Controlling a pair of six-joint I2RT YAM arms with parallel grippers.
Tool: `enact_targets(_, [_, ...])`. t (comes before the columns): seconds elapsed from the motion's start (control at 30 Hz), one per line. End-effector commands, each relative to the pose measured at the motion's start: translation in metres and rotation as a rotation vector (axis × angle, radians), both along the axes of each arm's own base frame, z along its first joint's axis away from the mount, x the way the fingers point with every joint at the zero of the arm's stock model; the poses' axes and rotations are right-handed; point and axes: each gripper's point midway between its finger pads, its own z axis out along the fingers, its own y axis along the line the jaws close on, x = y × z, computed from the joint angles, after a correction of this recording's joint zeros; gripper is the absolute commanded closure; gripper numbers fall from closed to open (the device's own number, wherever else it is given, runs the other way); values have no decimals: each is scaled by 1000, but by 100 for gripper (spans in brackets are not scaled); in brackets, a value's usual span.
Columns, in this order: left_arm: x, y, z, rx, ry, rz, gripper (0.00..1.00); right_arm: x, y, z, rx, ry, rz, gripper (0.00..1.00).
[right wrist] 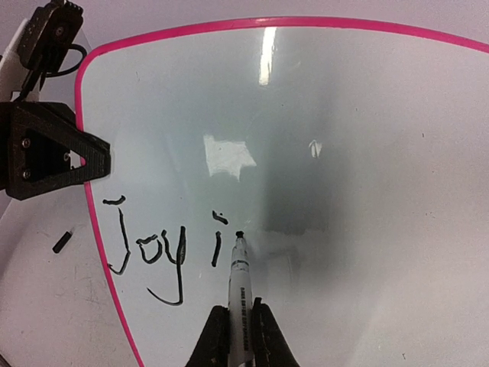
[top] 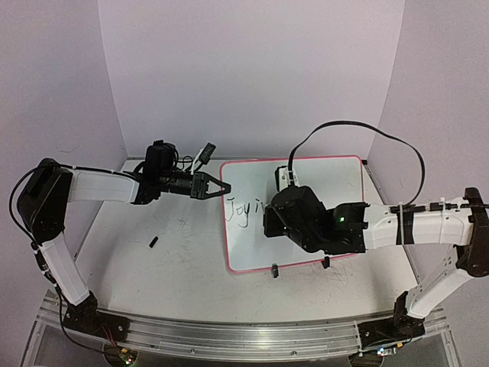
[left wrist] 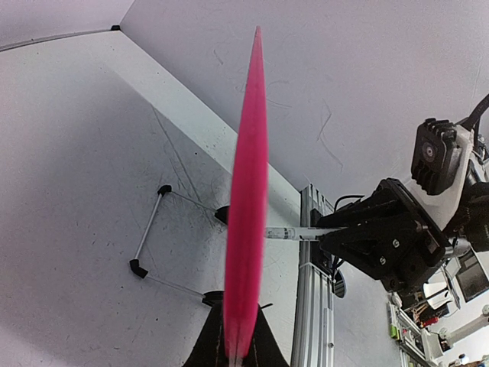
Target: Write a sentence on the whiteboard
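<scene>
The whiteboard [top: 336, 180] stands tilted on the table, white with a pink border. On it, near its left edge, "Joy i" [right wrist: 153, 248] is written in black. My left gripper [top: 221, 186] is shut on the board's left edge, which runs as a pink strip [left wrist: 248, 191] up between its fingers [left wrist: 263, 348]. My right gripper [right wrist: 238, 329] hangs over the board's left half, shut on a white marker [right wrist: 239, 283]. The marker's black tip rests on the board just right of the "i". In the top view the right wrist [top: 302, 218] hides the marker.
A small black cap [top: 153, 242] lies on the scribbled grey tabletop left of the board. Two black clips [top: 274, 269] [top: 325, 262] sit on the board's near edge. Purple walls close in the table on three sides. An aluminium rail [top: 229, 336] runs along the front.
</scene>
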Motion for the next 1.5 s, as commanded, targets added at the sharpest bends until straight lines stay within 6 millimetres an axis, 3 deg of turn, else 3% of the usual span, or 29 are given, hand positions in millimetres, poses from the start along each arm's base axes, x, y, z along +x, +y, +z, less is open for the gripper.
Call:
enact_targets(0.0, [0,2,3,3,28,11,100,-3,-1,-1,9,10,-14,100])
enact_targets(0.6, [-1,2,3,4,31,12,100,-16,3,-22,4,62,-4,100])
enact_targets(0.93, [-1,2,3,3,29,11,100,-6,3,2,0,-4,-34,100])
enact_targets(1.47, [-1,2,5,1,25,11,100,10,-1,14,7,-34,-48,100])
